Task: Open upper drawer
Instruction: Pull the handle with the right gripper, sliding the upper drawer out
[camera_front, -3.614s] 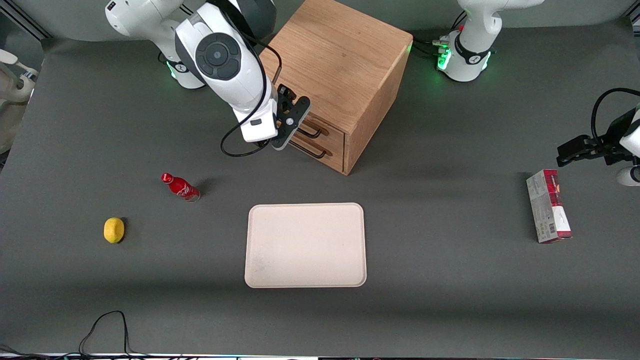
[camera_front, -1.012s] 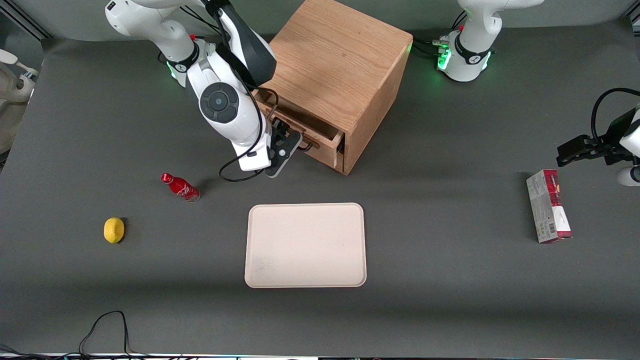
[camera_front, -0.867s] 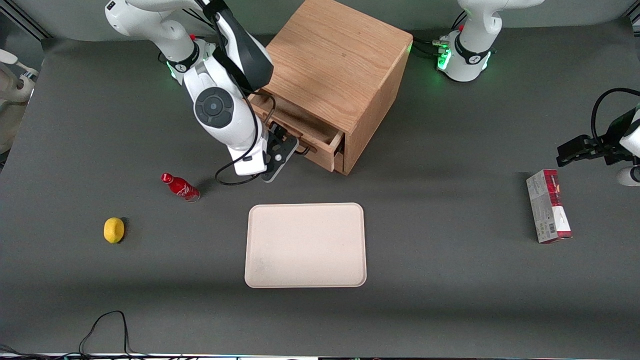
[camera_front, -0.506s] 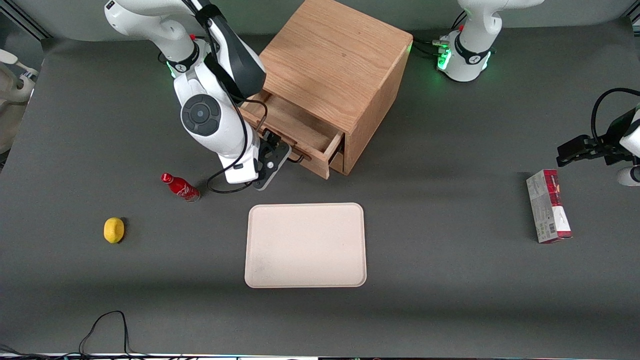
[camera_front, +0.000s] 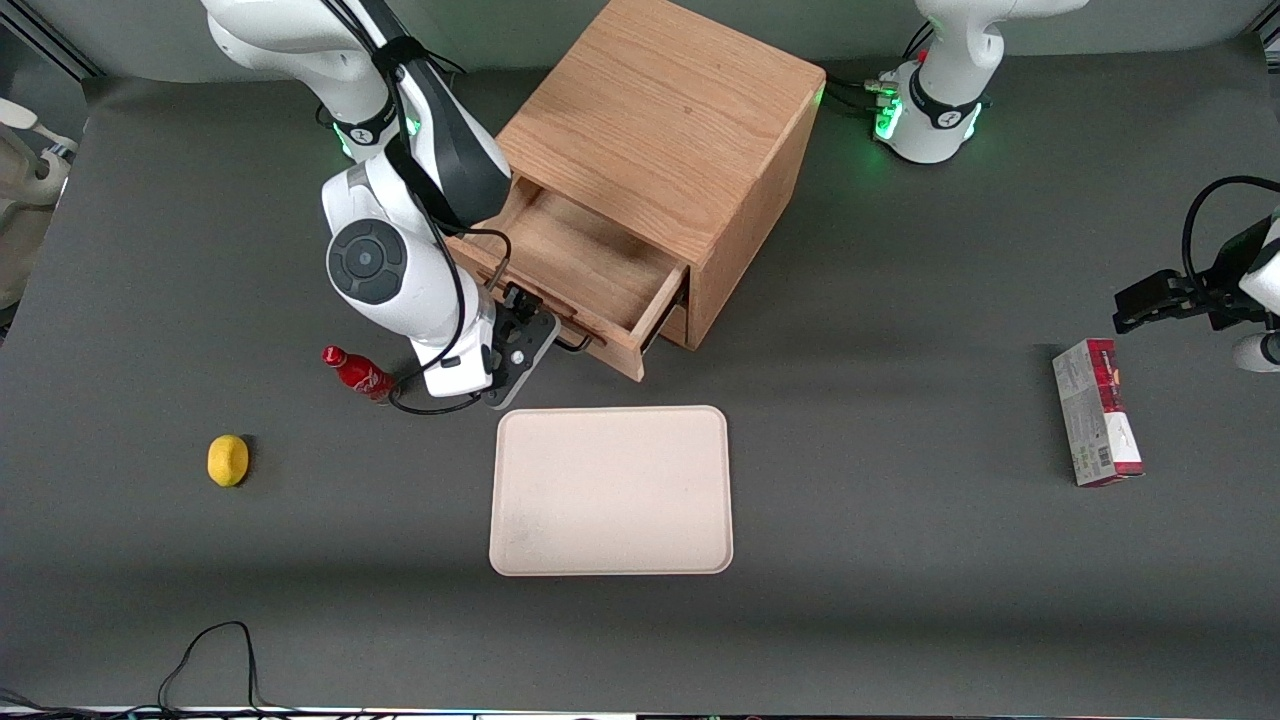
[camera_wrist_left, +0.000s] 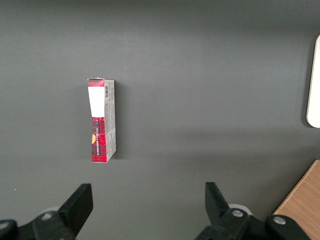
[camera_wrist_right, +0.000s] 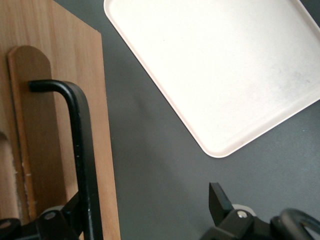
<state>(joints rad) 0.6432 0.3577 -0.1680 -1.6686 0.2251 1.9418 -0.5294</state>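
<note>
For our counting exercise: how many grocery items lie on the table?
3: a red bottle beside the pincer at the handle of the open drawer; a lemon nearer the camera; a box toward the parked arm's end. The drawer may hide more.

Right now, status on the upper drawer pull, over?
Pincer at the black handle, fingers either side. Upper drawer pulled well out, inside bare. Tray sits apart, nearer the camera; nothing blocking.

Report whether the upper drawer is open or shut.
Open: the upper drawer sticks out of the cabinet, inside bare, end effector at its handle.
</note>
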